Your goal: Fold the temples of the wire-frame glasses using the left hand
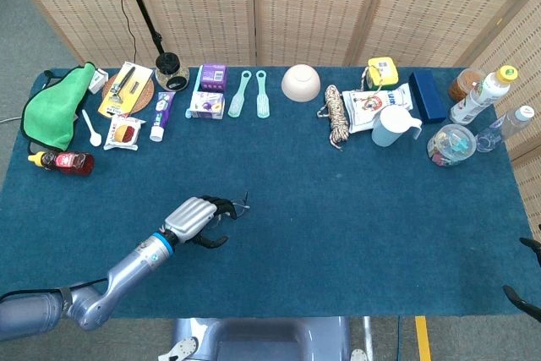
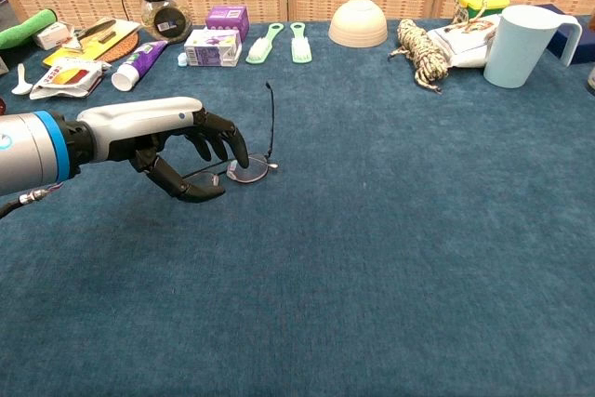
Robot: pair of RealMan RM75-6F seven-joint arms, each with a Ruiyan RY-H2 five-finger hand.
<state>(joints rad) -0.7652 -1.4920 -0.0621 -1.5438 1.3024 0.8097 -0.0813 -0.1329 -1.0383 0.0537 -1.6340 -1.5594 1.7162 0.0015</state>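
Down near the front of the blue table [image 2: 390,258], the left hand [image 2: 186,151] lies low over the wire-frame glasses [image 2: 249,166], its dark fingers [image 2: 228,141] curled over the frame and the thumb beneath one lens; whether it truly grips the frame I cannot tell. One temple [image 2: 270,118] stands out from the frame toward the far side, unfolded. The right hand [image 1: 526,281] shows only as dark fingertips at the table's edge. Farther back stand a white pitcher [image 2: 521,44], a coiled rope [image 2: 416,48], an upturned bowl [image 2: 359,23] and two pale green brushes [image 2: 279,42].
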